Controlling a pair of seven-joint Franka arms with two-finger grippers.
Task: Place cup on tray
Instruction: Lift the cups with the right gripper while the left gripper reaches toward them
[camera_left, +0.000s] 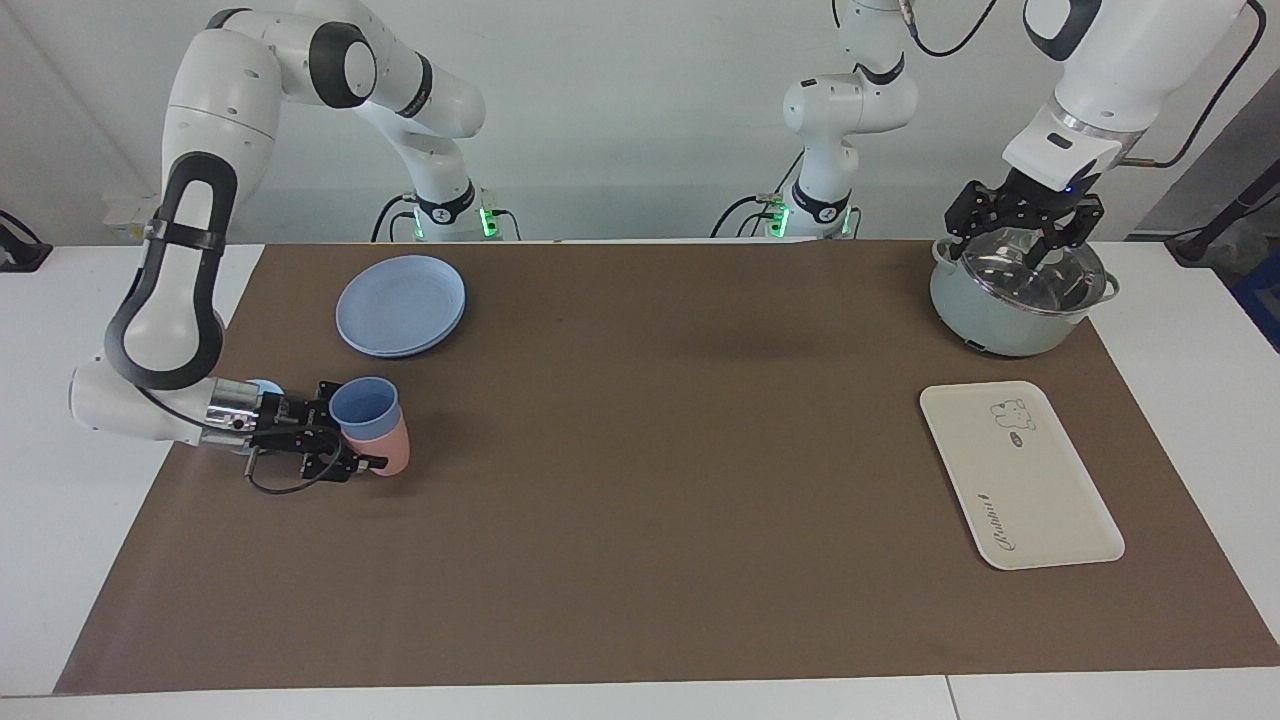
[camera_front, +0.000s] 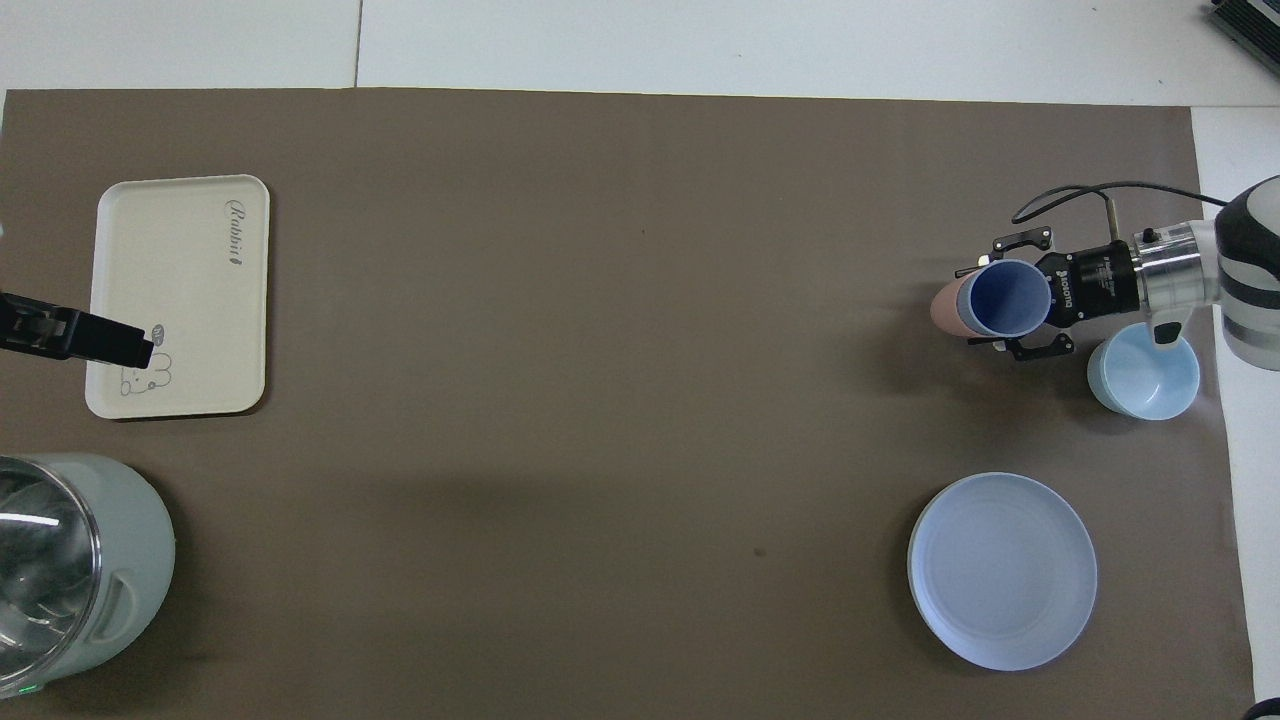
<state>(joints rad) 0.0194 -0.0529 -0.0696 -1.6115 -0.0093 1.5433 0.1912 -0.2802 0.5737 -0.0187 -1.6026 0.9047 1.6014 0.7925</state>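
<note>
**Trainee:** Which step is shown?

**Operator:** The grasp. My right gripper (camera_left: 352, 440) is clenched on the pink cup, with the blue cup (camera_left: 364, 407) nested in it, beside the pale bowl (camera_front: 1143, 374), at the right arm's end of the table.

**Trainee:** And next?

**Operator:** I judge a lift that takes both nested cups together, then a carry to the tray (camera_left: 1017, 472), well apart from the bowl. The tray is bare.

**Trainee:** The other arm?

**Operator:** My left gripper (camera_left: 1024, 232) waits released over the tray. The plate (camera_left: 401, 303) and bowl hold nothing.
</note>
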